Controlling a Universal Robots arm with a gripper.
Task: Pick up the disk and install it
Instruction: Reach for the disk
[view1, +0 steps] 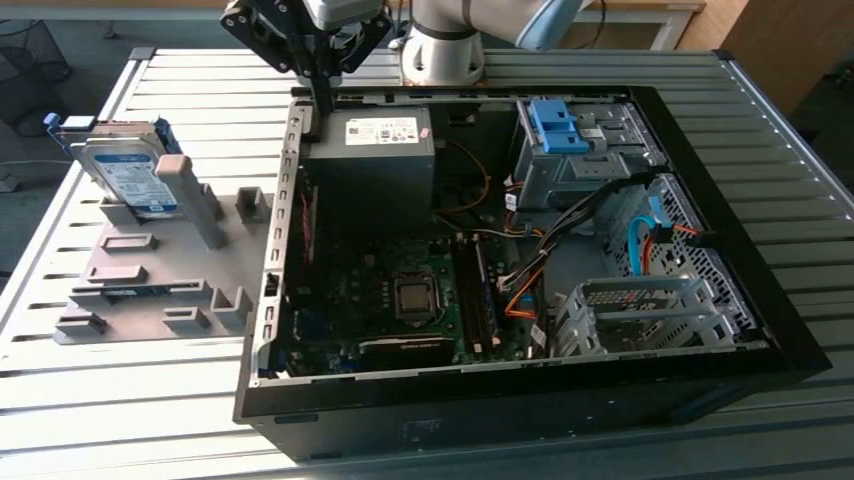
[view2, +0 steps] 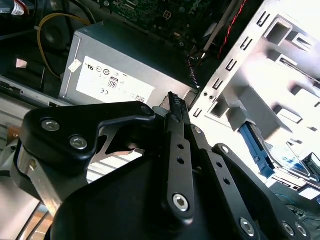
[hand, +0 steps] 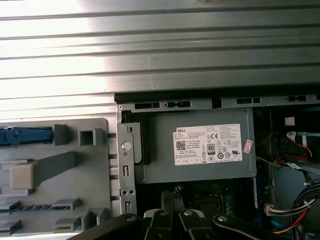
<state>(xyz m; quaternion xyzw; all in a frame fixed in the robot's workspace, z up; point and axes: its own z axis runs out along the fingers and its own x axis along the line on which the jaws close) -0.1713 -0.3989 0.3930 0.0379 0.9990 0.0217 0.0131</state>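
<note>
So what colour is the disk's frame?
Blue frame, clearest in the exterior view.

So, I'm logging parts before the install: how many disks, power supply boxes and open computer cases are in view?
Disk: 1
Power supply box: 1
Open computer case: 1
Total: 3

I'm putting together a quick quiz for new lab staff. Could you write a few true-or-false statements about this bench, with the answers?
1. The disk stands in the grey holder plate, outside the computer case. True.
2. The tool grips the disk. False: it is shut on nothing, above the case's edge near the power supply.
3. The case's side is open, showing the circuit board. True.
4. The disk lies flat inside the case. False: it leans upright in the holder.
</note>
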